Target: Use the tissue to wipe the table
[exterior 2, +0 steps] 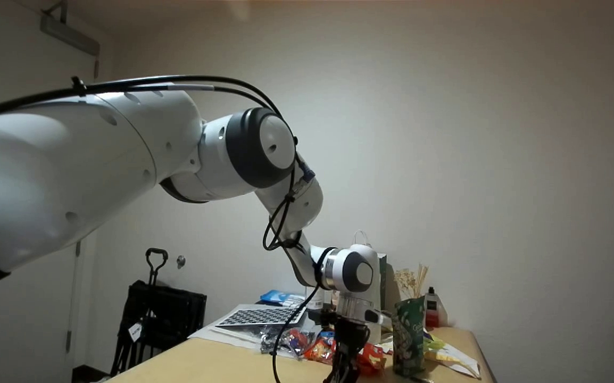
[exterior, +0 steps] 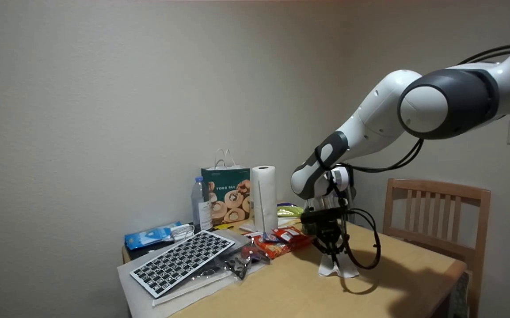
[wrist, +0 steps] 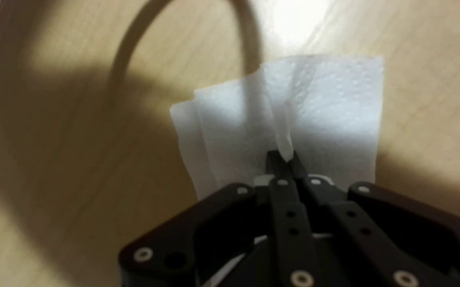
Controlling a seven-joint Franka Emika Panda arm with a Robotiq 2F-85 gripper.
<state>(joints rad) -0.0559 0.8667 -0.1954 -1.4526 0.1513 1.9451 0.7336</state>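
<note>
Tan table (exterior: 277,291), tissue (wrist: 242,135), red packets (exterior: 277,248)

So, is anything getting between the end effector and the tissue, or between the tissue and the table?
Nothing visible: the end effector pinches a fold of the tissue, which lies on the table. Wiping toward the paper-towel roll would likely meet the red packets lying between.

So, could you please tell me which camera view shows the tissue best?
The wrist view: the tissue appears large, its layers and the fold held in the gripper visible. In an exterior view the tissue is a small white patch under the gripper; it shows nowhere else.
</note>
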